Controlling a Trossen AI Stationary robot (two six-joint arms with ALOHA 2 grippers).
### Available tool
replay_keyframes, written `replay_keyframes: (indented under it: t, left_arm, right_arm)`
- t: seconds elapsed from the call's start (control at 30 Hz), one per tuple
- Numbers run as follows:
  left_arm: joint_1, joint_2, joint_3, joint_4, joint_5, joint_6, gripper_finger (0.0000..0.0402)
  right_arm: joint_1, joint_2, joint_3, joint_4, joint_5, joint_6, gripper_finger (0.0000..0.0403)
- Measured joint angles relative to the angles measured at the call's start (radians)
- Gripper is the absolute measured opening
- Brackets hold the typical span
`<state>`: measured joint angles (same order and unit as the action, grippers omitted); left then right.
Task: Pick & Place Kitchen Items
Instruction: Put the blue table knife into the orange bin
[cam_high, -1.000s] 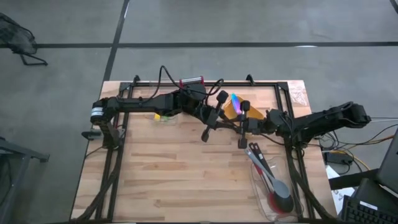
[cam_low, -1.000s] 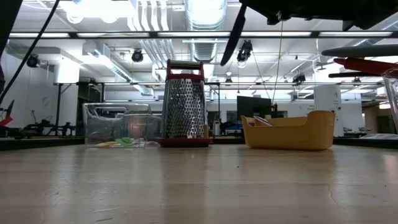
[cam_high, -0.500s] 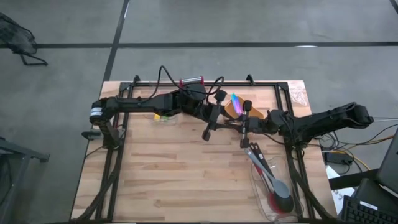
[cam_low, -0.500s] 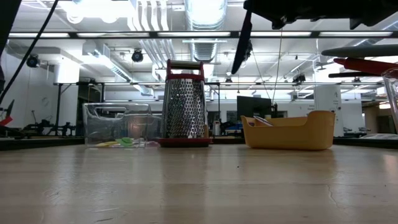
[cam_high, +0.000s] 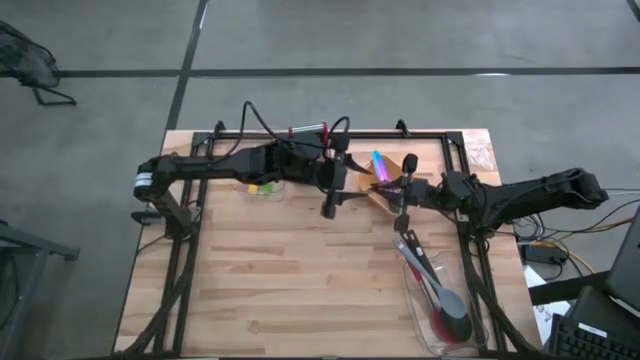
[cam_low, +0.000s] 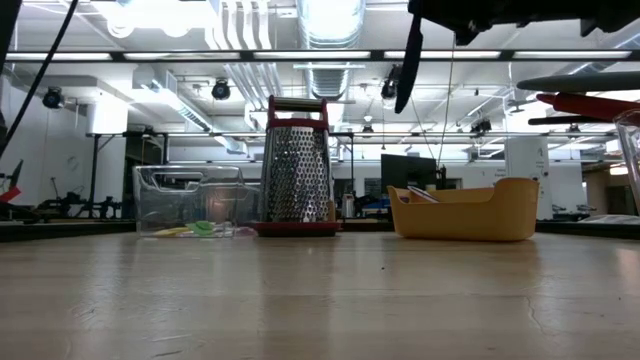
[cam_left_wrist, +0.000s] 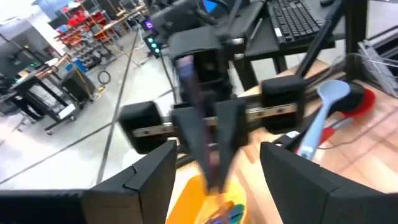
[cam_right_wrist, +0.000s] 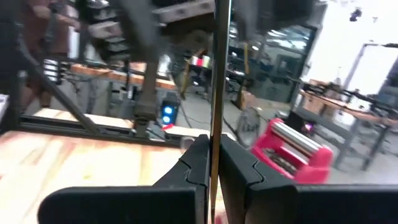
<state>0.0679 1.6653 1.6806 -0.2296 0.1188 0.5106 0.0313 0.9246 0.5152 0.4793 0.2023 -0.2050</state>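
Writing: none legible on any item.
Left gripper (cam_high: 330, 190): table centre, fingers (cam_left_wrist: 152, 171) spread wide, nothing between them; it faces the right gripper.
Right gripper (cam_high: 402, 190): at 3 o'clock from the left gripper, over the tray's near edge; fingers (cam_right_wrist: 199, 162) clenched on a thin dark utensil (cam_right_wrist: 214, 93), which runs up out of the closed tips and in the low view hangs as a dark blade (cam_low: 408, 62) from the arm overhead.
Tray (cam_high: 372, 192): orange, between the two grippers, toward 12 o'clock of the table; holds slim blue and purple utensils (cam_high: 379, 163).
Grater (cam_low: 296, 170): red-topped steel, upright, at the table's 12 o'clock edge, partly hidden by the left gripper's hand and arm from above.
Small bin (cam_low: 190, 200): clear, at 9 o'clock from the grater; yellow and green pieces (cam_high: 262, 187) lie in it.
Large bin (cam_high: 440, 310): clear, at the table's 4 o'clock corner; holds the long spoons (cam_high: 432, 285), grey and red heads toward 6 o'clock, black handles toward the right gripper.
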Motion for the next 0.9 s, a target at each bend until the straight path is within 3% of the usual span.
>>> replay_keyframes:
  t: [0.17, 0.33, 0.63, 0.9]
  left_arm:
    - [-0.002, -0.002, 0.0, -0.033, 0.002, -0.008, 0.0236]
    - [-0.002, -0.002, 0.0, -0.064, 0.001, -0.021, 0.0236]
    - [-0.005, -0.002, 0.0, -0.12, 0.036, -0.073, 0.0236]
    - [-0.023, -0.006, -0.071, -0.133, 0.131, -0.121, 0.0233]
  right_arm:
    - [-0.009, -0.028, 0.0, -0.039, 0.087, 0.056, 0.0013]
    - [-0.058, -0.035, 0.019, -0.132, 0.097, 0.181, 0.0013]
    - [-0.169, -0.034, 0.119, -0.479, 0.11, 0.378, 0.0013]
    - [-0.264, 0.001, 0.233, -0.741, 0.107, 0.436, 0.0013]
